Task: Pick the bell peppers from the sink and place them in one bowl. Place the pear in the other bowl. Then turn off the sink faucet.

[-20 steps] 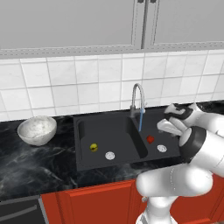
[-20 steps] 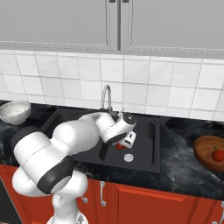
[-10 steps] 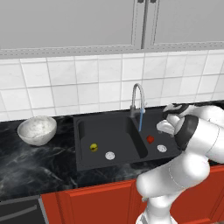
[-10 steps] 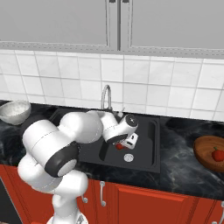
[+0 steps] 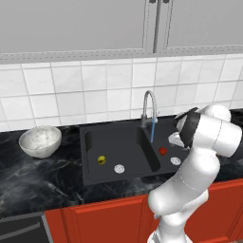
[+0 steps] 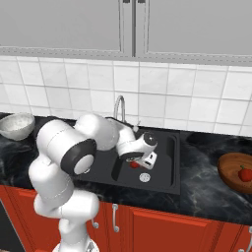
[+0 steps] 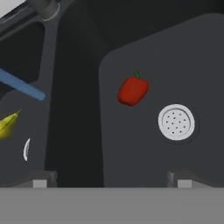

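Hand view is looking down into the sink (image 7: 144, 39), whose black right basin is taking up the centre and right of the frame. The gripper (image 7: 111, 178) is sitting at the bottom edge with its jaws spread wide and nothing between them. One bell pepper (image 7: 132, 89) is lying on the basin floor up-frame of the gap, slightly right of centre, its green stem pointing toward the top; it looks roundish, with no strong long axis. The drain disc (image 7: 176, 122) is lying just beside it to the lower right, apart from it. The pear (image 7: 7, 124) is resting at the left edge, across the dividing wall, with the blue water stream (image 7: 22, 85) above it. Nothing is standing between jaws and pepper, so a straight descent seems likely.

Right base view is showing a wooden bowl (image 6: 231, 167) at right already holding the second pepper (image 6: 244, 173).
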Robot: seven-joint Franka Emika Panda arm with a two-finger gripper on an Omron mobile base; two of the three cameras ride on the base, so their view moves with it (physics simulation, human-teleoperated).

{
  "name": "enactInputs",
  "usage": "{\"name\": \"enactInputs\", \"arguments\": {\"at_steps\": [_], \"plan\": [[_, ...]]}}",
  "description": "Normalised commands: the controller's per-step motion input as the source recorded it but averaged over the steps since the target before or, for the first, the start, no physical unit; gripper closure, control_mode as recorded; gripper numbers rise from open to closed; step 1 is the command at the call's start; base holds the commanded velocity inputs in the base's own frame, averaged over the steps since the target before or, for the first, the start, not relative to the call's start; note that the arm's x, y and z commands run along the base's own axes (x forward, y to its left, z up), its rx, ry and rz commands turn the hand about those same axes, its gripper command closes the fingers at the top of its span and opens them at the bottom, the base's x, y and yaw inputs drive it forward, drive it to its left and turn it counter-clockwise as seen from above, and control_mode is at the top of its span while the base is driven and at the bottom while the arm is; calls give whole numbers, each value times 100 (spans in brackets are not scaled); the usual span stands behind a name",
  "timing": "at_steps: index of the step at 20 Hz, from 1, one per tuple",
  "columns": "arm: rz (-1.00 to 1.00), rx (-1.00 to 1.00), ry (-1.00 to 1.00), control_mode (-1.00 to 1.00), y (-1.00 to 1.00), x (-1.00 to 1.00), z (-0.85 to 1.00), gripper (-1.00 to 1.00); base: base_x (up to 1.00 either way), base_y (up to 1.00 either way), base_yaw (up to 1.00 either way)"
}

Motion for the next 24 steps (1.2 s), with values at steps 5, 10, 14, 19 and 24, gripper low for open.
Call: {"name": "enactInputs", "arguments": {"at_steps": [5,10,14,19,24], "plan": [[0,0,0,-100,0,29,-32,-100,0,0,0],[0,1,0,-100,0,39,-31,-100,0,0,0],[0,2,0,-100,0,49,-31,-100,0,0,0],[0,2,0,-100,-3,50,-30,-100,0,0,0],[0,0,0,-100,-2,41,-34,-100,0,0,0]]}}
